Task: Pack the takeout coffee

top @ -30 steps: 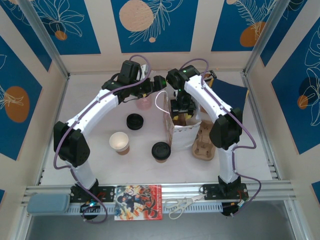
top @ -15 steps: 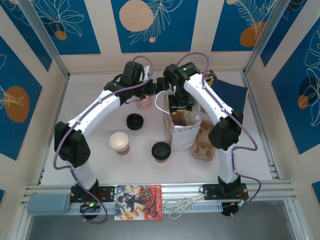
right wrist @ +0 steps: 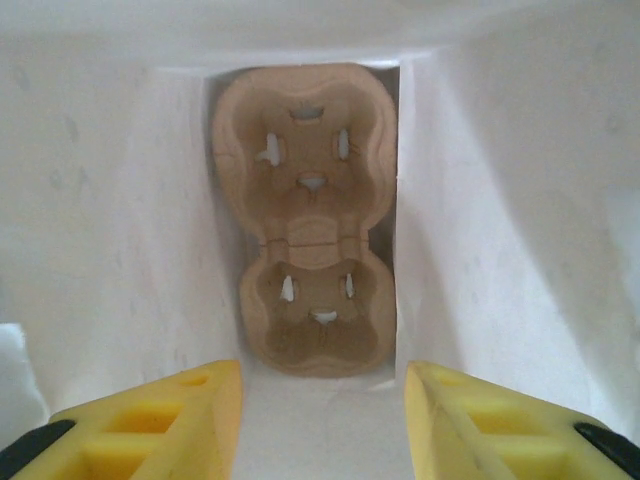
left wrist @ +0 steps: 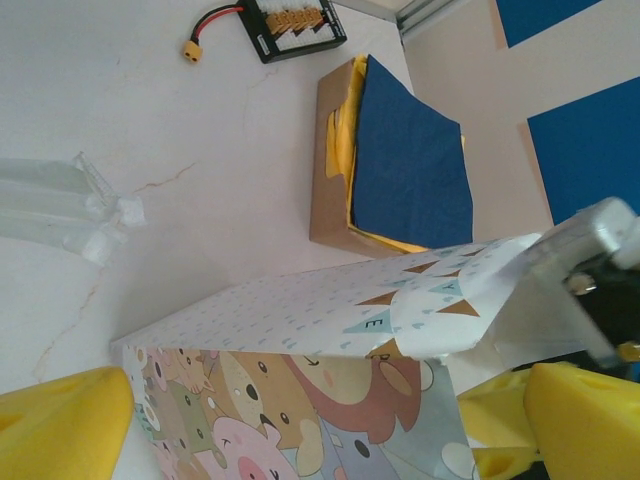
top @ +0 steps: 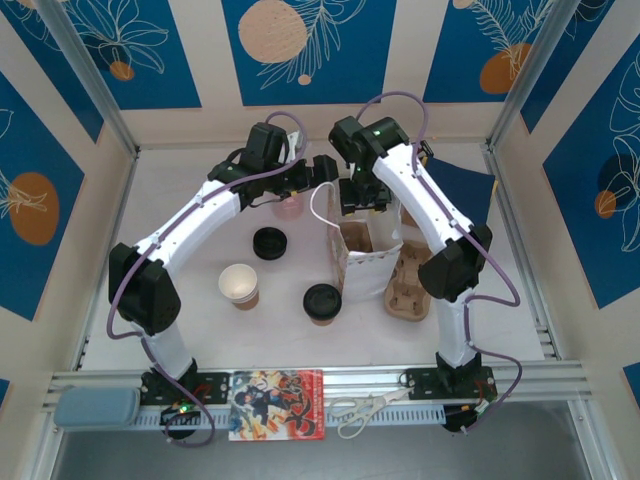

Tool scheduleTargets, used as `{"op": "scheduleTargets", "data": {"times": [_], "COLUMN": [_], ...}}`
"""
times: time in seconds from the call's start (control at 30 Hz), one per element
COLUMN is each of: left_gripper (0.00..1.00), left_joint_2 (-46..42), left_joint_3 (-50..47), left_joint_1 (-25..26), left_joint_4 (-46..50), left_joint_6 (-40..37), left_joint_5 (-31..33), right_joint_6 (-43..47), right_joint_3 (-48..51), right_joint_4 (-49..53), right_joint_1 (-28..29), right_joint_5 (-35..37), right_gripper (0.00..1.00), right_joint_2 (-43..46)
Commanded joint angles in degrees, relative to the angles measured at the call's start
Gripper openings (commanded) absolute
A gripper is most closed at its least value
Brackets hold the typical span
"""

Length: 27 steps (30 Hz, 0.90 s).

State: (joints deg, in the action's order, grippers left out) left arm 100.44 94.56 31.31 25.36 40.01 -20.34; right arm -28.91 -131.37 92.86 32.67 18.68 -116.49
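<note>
White tabletop (top: pixel 200 230) boxed in by cream walls with blue leaf-print panels carries everything. A tall paper bag printed with cartoon animals (top: pixel 368 268) stands upright near the middle of the table. The right gripper (right wrist: pixel 322 420) hangs over its open mouth with its yellow fingers partly spread and nothing between them. Its wrist camera looks straight down at a moulded brown-pulp two-cup carrier (right wrist: pixel 305 220) lying flat on the bag's floor.

Over the last second the right gripper has risen out of the bag mouth and drawn toward the table's far edge, its jaws no wider or narrower than before. The carrier has stayed at the bottom. That reads as the carrier being delivered and released, so the bag looks ready to take a cup.

The left gripper (top: pixel 323 172) sits just beside the bag's far-left top corner with its jaws spread fully and nothing clamped. Whether a finger touches the paper I cannot tell.

The takeout coffee, a small kraft-brown paper cup with a cream inside (top: pixel 239 285), stands upright and lidless toward the near-left of the table, well apart from both grippers. Two round black lids (top: pixel 268 243), one loose and one on a second brown cup, are between it and the bag. Cup and lid are not yet packed, so most of the task remains.
</note>
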Motion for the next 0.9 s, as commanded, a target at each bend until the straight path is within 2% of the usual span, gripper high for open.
{"op": "scheduleTargets", "data": {"times": [0.0,0.4,0.87], "left_gripper": [1.00,1.00,1.00], "left_joint_2": [-2.02,-2.93,-4.24], "left_joint_3": [2.43,5.92,12.49], "left_joint_1": [0.33,0.26,-0.11], "left_joint_4": [1.68,5.31,13.18], "left_joint_6": [-1.24,-3.19,-8.86], "left_joint_5": [0.49,1.50,6.07], "right_joint_6": [-1.06,-1.68,-1.29], "right_joint_3": [-2.49,-2.80,1.63], "right_joint_4": [8.60,5.50,0.74], "right_joint_1": [0.55,1.26,1.79], "right_joint_5": [2.00,3.91,4.13], "right_gripper": [0.47,0.47,0.47], "right_joint_2": [2.50,5.80,11.04]}}
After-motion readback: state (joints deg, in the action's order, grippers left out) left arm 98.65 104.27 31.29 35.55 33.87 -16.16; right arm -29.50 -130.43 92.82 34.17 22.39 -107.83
